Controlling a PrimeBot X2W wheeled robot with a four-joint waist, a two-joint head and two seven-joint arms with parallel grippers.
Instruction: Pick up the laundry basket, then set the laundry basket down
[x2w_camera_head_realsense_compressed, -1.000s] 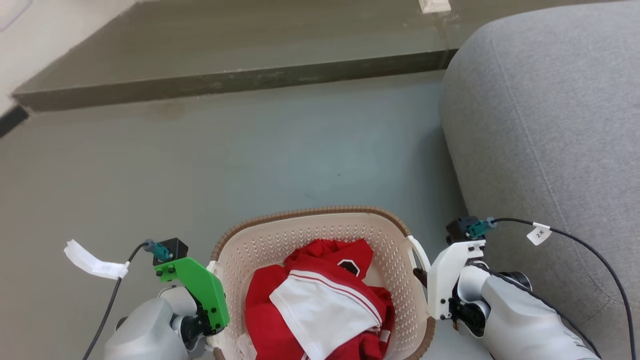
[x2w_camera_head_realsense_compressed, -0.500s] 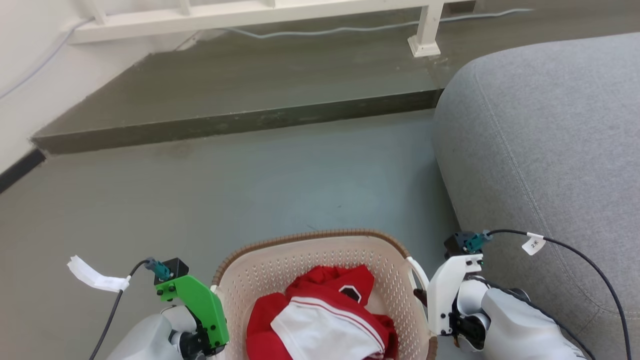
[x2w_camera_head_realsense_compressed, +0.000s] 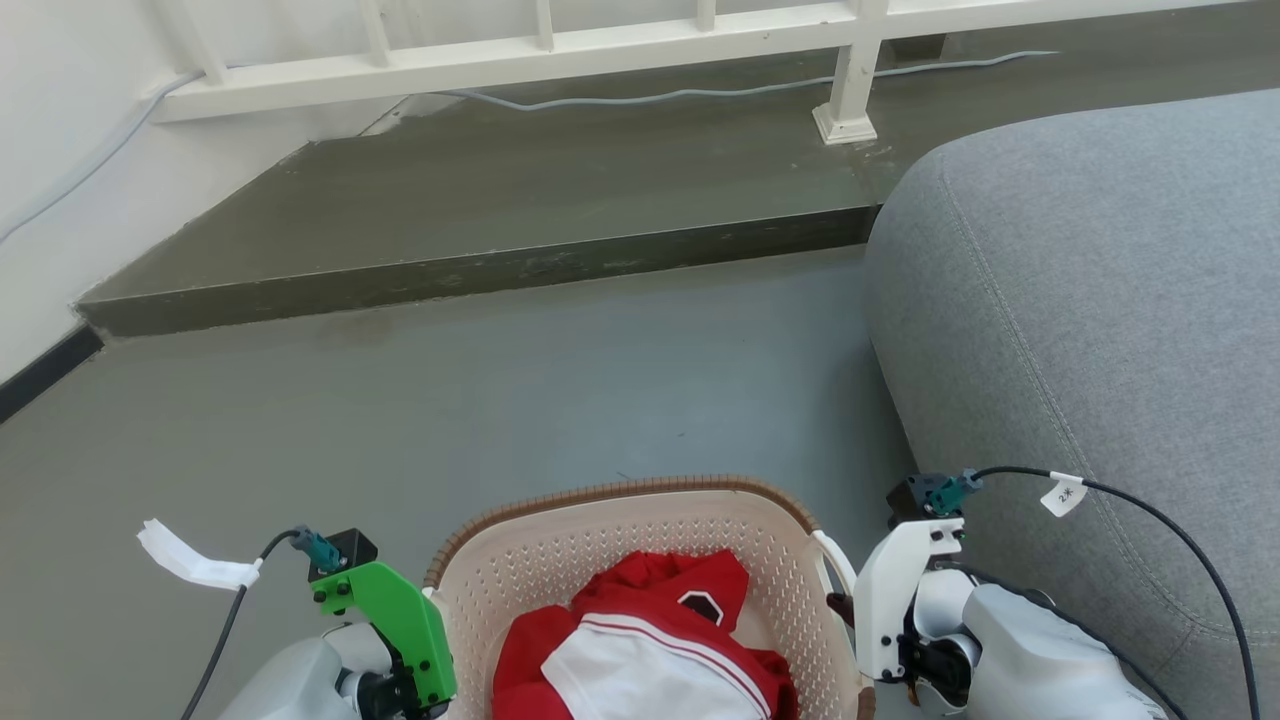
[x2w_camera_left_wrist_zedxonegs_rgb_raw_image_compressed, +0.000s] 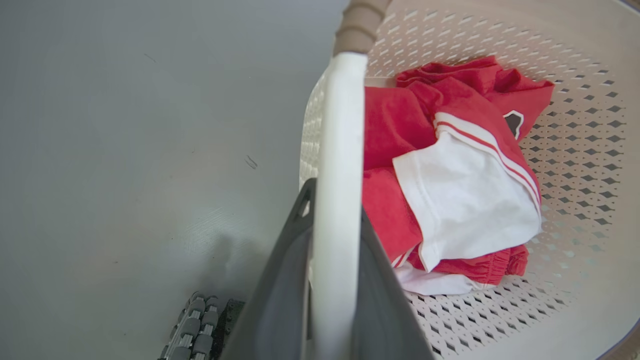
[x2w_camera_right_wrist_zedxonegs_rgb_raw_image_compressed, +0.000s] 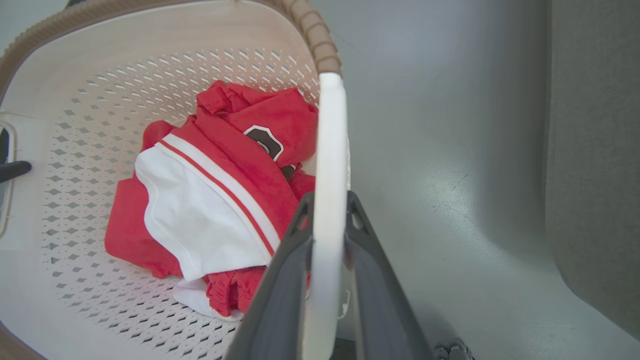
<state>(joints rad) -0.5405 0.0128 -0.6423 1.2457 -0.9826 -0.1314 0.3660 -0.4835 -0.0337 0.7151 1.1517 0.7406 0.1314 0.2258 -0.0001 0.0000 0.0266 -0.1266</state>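
The head camera swung upward over one second, bringing the white railing (x2w_camera_head_realsense_compressed: 500, 62) and a grey cable (x2w_camera_head_realsense_compressed: 700, 93) into view as the laundry basket (x2w_camera_head_realsense_compressed: 560, 545) sank lower in frame.

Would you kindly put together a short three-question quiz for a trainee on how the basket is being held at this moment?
1. True or false: the left gripper and the right gripper each clamp a white side handle of the laundry basket.
2. What lies in the basket? A) blue towels B) red and white clothing C) shoes
3. Fill in: the grey sofa stands on the robot's ____ side.
Key: 1 true; 2 B; 3 right.
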